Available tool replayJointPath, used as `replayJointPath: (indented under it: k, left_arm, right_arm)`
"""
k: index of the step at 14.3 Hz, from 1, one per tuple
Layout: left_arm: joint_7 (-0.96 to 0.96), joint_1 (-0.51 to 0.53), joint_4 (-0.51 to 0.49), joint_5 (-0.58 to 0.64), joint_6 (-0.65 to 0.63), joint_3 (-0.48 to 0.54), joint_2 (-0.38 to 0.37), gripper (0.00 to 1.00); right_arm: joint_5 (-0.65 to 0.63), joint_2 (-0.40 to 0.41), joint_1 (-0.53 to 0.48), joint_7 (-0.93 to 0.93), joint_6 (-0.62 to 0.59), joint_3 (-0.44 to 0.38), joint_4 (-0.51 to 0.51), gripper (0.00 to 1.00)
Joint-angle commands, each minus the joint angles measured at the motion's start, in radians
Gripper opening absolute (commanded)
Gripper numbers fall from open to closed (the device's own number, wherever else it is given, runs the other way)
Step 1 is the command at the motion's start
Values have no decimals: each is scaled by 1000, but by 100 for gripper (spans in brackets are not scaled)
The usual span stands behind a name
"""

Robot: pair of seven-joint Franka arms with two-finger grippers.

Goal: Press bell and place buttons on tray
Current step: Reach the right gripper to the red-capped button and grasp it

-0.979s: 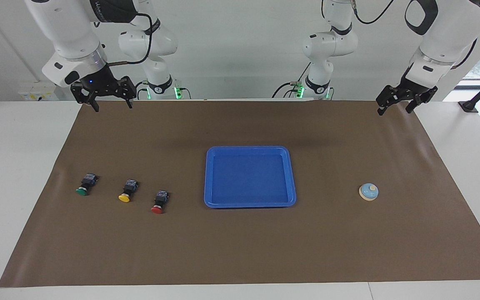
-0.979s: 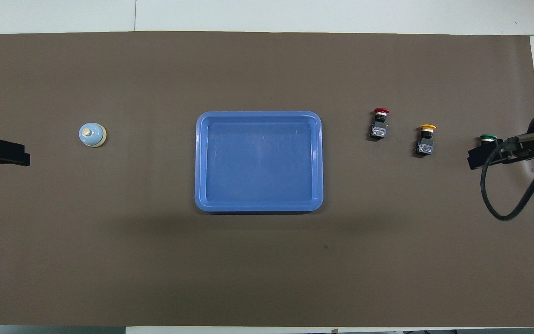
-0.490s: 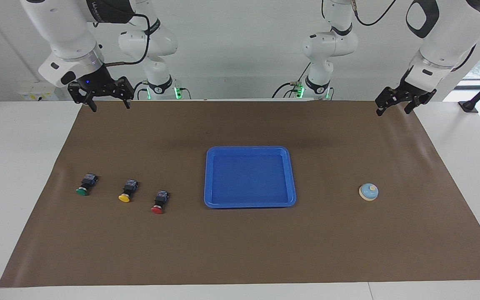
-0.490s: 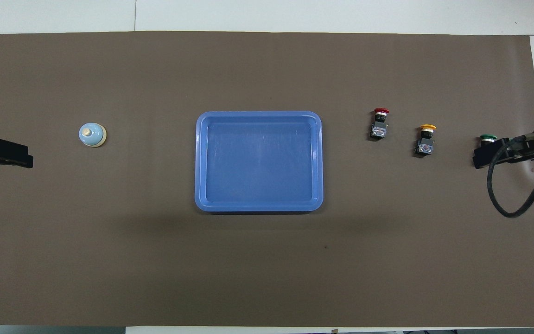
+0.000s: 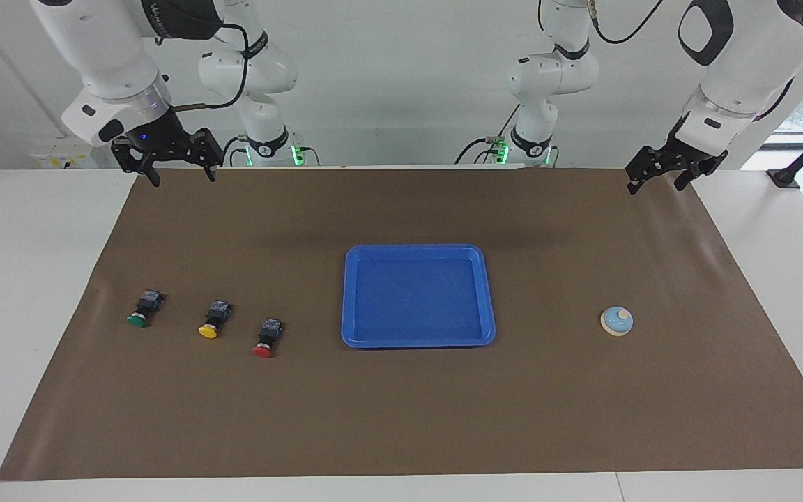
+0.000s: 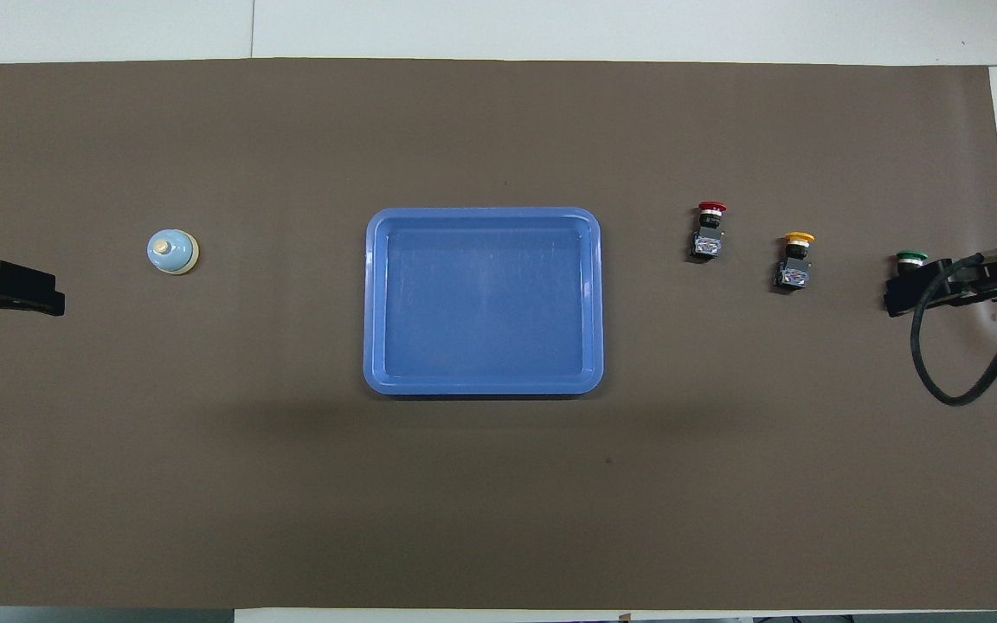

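The blue tray (image 5: 415, 248) (image 6: 481, 213) lies mid-table with nothing in it. The light-blue bell (image 5: 617, 321) (image 6: 173, 251) stands toward the left arm's end. Toward the right arm's end lie three buttons on their sides: red (image 5: 267, 338) (image 6: 708, 232), yellow (image 5: 213, 319) (image 6: 795, 258) and green (image 5: 143, 310). From overhead only the green button's cap (image 6: 910, 257) shows past my right gripper (image 6: 897, 298). My right gripper (image 5: 185, 180) hangs open, high over the mat's right end. My left gripper (image 5: 656, 187) (image 6: 48, 301) also hangs open and holds nothing, over the mat at its own end.
A brown mat (image 5: 401, 418) covers most of the white table (image 5: 25, 279). A black cable (image 6: 940, 372) loops down from the right wrist. Two more white arm bases (image 5: 262, 132) stand at the robots' end of the table.
Both grippers have shifted a little while staying open and high. In the overhead view the left one edged toward the bell, and the right one drew back toward its end.
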Motion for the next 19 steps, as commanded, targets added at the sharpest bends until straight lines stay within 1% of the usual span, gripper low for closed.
replayJointPath:
  k: [1, 3, 5, 6, 10, 14, 18, 19]
  left_arm:
    - [-5, -12, 20, -12, -32, 6, 8, 100]
    - [0, -12, 20, -12, -32, 6, 7, 100]
    - [34, -12, 20, -12, -32, 6, 7, 100]
    - [54, -12, 19, -12, -32, 6, 7, 100]
    - [71, -12, 16, -12, -32, 6, 5, 100]
    - [68, -32, 9, -12, -32, 8, 1, 100]
    - [61, -18, 11, -11, -23, 12, -4, 100]
    - [61, -17, 11, -11, -23, 15, -4, 100]
  right_arm:
    - [12, -32, -11, 23, 86, 8, -69, 100]
    - [12, -34, -2, 60, 134, 10, -102, 100]
    - [10, -31, 1, 106, 207, 22, -149, 100]
    - [10, -6, 21, 140, 230, 22, -152, 100]
    - [7, 132, 79, 278, 371, 22, -149, 100]
    - [-2, 256, 121, 433, 542, 22, -166, 100]
    - [-5, 394, 122, 480, 694, 22, -165, 100]
    - [-8, 417, 122, 488, 727, 22, -166, 100]
